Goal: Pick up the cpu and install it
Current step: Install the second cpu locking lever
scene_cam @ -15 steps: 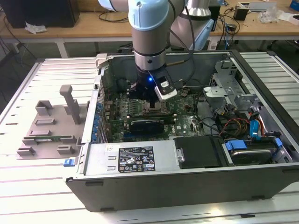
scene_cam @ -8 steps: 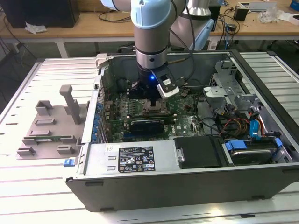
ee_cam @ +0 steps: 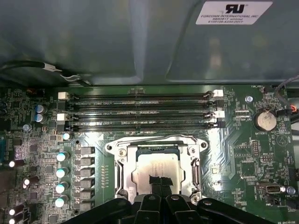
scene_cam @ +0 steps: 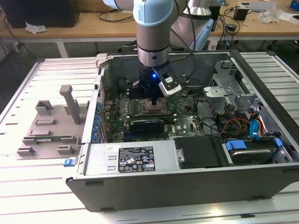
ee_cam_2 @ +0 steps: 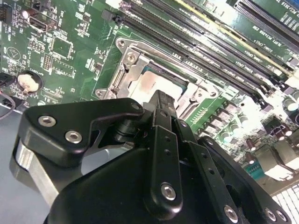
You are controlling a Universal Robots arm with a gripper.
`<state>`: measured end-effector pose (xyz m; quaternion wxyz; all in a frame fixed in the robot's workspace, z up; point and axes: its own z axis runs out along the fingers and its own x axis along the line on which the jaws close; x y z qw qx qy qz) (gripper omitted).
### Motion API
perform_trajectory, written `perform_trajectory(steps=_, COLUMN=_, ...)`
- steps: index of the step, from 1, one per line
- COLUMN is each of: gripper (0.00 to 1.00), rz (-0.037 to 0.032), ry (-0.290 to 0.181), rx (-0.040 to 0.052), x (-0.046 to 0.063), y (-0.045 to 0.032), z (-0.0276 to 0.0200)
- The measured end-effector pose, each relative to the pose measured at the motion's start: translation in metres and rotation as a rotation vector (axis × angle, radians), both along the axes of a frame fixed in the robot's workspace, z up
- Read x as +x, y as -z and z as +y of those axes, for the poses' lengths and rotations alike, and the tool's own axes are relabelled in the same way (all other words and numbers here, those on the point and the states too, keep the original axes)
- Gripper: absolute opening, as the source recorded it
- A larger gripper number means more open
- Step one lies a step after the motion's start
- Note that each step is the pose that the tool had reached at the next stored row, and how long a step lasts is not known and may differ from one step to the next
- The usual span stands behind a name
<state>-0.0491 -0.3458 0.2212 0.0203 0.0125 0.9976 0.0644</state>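
Observation:
The cpu [ee_cam: 156, 165] is a silver-grey square chip lying flat inside the open metal-framed socket [ee_cam: 122, 163] on the green motherboard. In the second wrist view the cpu [ee_cam_2: 152, 83] shows just beyond the black fingers. My gripper [ee_cam: 159, 183] points straight down at it, fingers closed together, their tips at the chip's top near one edge. Whether the tips touch the metal I cannot tell. In the exterior view the gripper [scene_cam: 153, 99] hangs inside the open computer case over the cpu [scene_cam: 153, 106]. The gripper [ee_cam_2: 161, 95] is narrow and shut in the second wrist view.
Black memory slots [ee_cam: 140, 112] run beside the socket, with a coin battery [ee_cam: 265, 120] near one end. The case wall [scene_cam: 100, 88], power supply [scene_cam: 135, 158] and drive bay with cables [scene_cam: 243, 121] ring the board. A grey fixture [scene_cam: 51, 123] lies outside, at the exterior view's left.

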Motion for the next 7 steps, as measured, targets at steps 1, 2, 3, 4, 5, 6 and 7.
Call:
perform_trajectory(steps=1, gripper=0.11, rz=0.0007, ry=0.000, rx=-0.0019, x=0.0000, y=-0.0019, z=0.0000)
perform_trajectory(steps=2, gripper=0.11, rz=0.0008, ry=0.000, rx=-0.0031, x=0.0000, y=-0.0033, z=0.0000)
perform_trajectory(steps=3, gripper=0.11, rz=0.0006, ry=0.000, rx=-0.0039, x=0.0000, y=-0.0040, z=0.0001)
perform_trajectory(steps=4, gripper=0.11, rz=0.0007, ry=0.000, rx=-0.0042, x=0.0000, y=-0.0041, z=0.0001)
perform_trajectory(steps=5, gripper=0.11, rz=0.0007, ry=0.000, rx=-0.0043, x=0.0000, y=-0.0041, z=0.0000)
perform_trajectory(steps=6, gripper=0.11, rz=0.0007, ry=0.000, rx=-0.0043, x=0.0000, y=-0.0041, z=0.0000)
perform_trajectory(steps=7, gripper=0.11, rz=0.0007, ry=0.000, rx=-0.0043, x=0.0000, y=-0.0041, z=0.0000)
